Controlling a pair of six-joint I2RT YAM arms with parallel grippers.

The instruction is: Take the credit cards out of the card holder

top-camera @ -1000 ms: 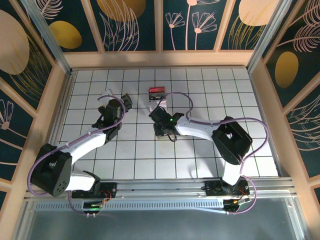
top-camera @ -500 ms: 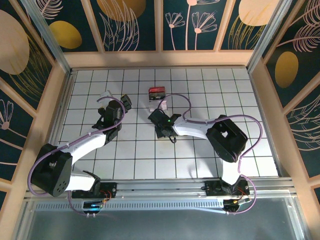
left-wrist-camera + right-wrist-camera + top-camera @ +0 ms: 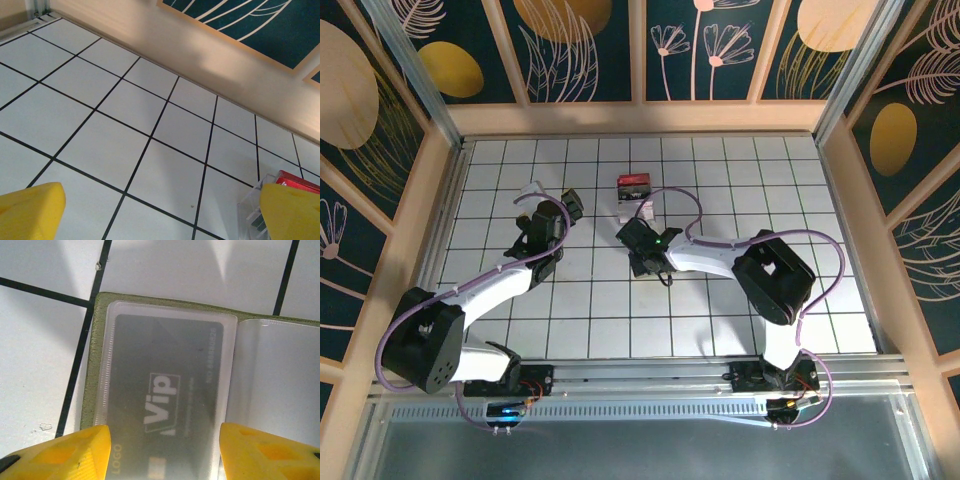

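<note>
The card holder (image 3: 95, 355) lies open on the tiles: an olive-green edge around clear sleeves. A dark credit card (image 3: 165, 390) marked "VIP" sits inside the left sleeve. The right sleeve (image 3: 280, 380) looks pale, and I cannot tell what it holds. My right gripper (image 3: 162, 455) hovers open right over that card, one yellow fingertip (image 3: 60, 452) on each side of it. From above, the right gripper (image 3: 640, 252) covers the holder near the table's middle. My left gripper (image 3: 564, 208) stands open to the left with nothing between its fingers (image 3: 30, 212).
A small white box (image 3: 633, 184) with red and black contents stands just beyond the right gripper, with a small pale piece (image 3: 643, 208) beside it. Its clear wall (image 3: 255, 207) shows at the left wrist view's lower right. Wooden walls (image 3: 640, 118) enclose the tiled table.
The right gripper has shifted slightly left and farther over the holder, its fingers spreading wider. The left arm has barely moved.
</note>
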